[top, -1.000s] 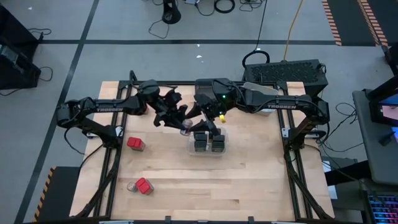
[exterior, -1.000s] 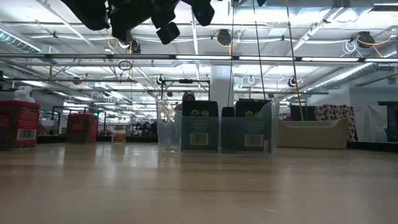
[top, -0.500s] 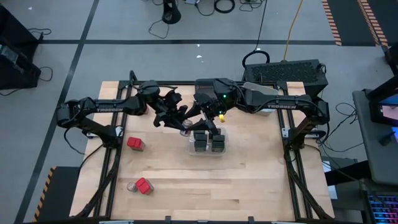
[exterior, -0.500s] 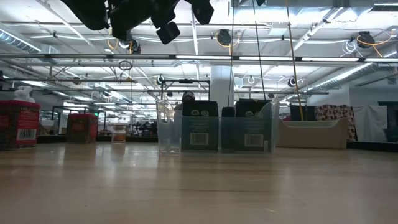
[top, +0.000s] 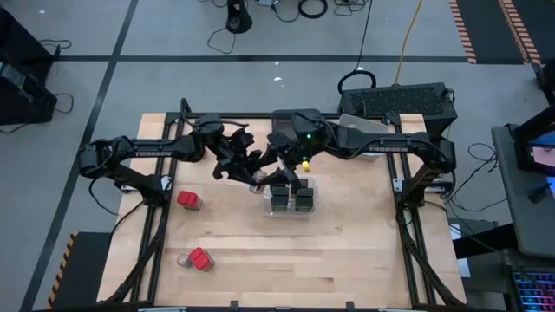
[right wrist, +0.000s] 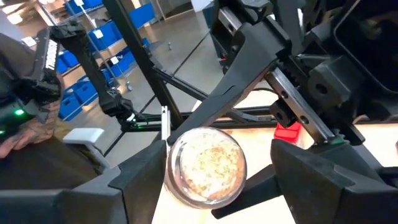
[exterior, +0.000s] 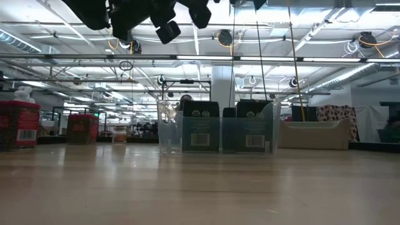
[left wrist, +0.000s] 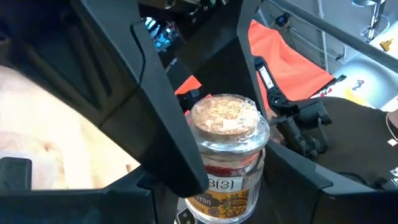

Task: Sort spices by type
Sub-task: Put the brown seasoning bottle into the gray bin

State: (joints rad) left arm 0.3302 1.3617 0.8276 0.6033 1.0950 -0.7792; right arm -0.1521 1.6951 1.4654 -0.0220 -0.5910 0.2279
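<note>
A small round glass jar with a tan cork lid [left wrist: 227, 155] is held up between my two grippers, left of the clear bin; it shows in the high view as the jar [top: 257, 180]. My left gripper [left wrist: 230, 177] is shut on it. My right gripper [right wrist: 217, 186] is open and faces the jar [right wrist: 205, 163], whose round tan face shows between its two fingers. Whether a right finger touches it, I cannot tell. In the high view my left gripper [top: 251, 171] and right gripper [top: 290, 176] meet over the table's far middle. My left gripper pinches the jar between its two fingers, on opposite sides of the glass body just below the cork lid [left wrist: 202, 177]. The fingers reach in from the table's left. The jar is lifted clear of the table.
The clear bin [top: 266, 208] holds several black boxes and stands just right of the jar. A red-topped box [top: 189, 200] lies to the left. Another red box [top: 200, 259] and a jar [top: 183, 259] lie near the near-left corner. A light grey bin [exterior: 312, 134] stands on the table's far side.
My right gripper has edged a little toward the table's left, closer to the jar held by my left gripper. The jar and the left gripper have stayed where they were.
</note>
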